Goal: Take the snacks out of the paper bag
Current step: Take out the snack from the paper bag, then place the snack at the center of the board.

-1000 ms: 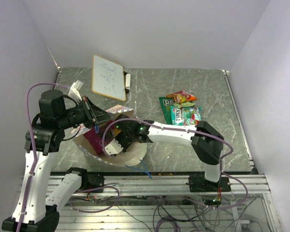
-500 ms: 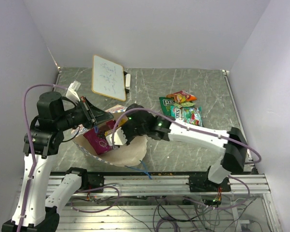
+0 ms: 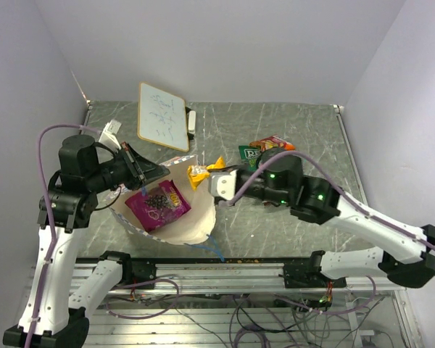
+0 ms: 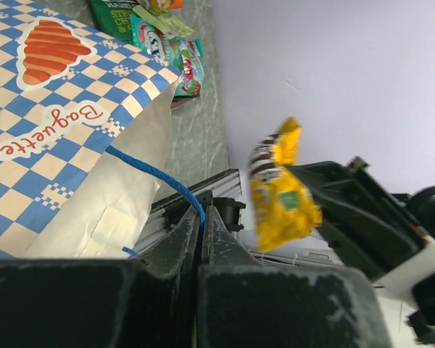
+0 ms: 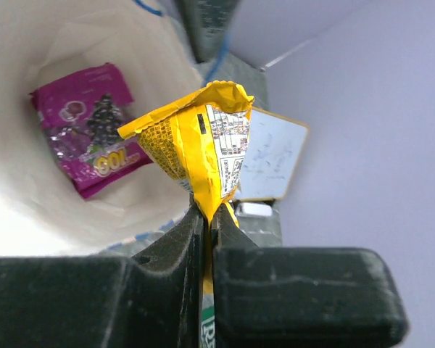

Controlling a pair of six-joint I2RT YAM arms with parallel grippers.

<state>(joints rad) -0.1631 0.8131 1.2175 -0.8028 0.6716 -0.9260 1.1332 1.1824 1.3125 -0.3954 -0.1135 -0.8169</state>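
Note:
The paper bag (image 3: 196,221) lies open at the near left; its checkered outside (image 4: 51,123) shows in the left wrist view. My left gripper (image 3: 154,171) is shut on the bag's blue cord handle (image 4: 159,177) and holds the rim up. My right gripper (image 3: 216,181) is shut on a yellow packet (image 3: 199,173), held above the bag's right rim; it also shows in the right wrist view (image 5: 196,148) and the left wrist view (image 4: 279,196). A magenta-purple packet (image 3: 158,204) lies inside the bag (image 5: 87,123). Green, teal-orange and orange-red packets (image 3: 272,156) lie on the table at the right.
A white board with scribbles (image 3: 162,116) lies at the far left, a small white object (image 3: 191,122) beside it. The table's near edge is a metal rail (image 3: 239,272). Purple walls close the back and sides.
My right arm has swung up and right out of the bag with the yellow packet in its jaws. The magenta packet inside is now uncovered. My left gripper has held its place.

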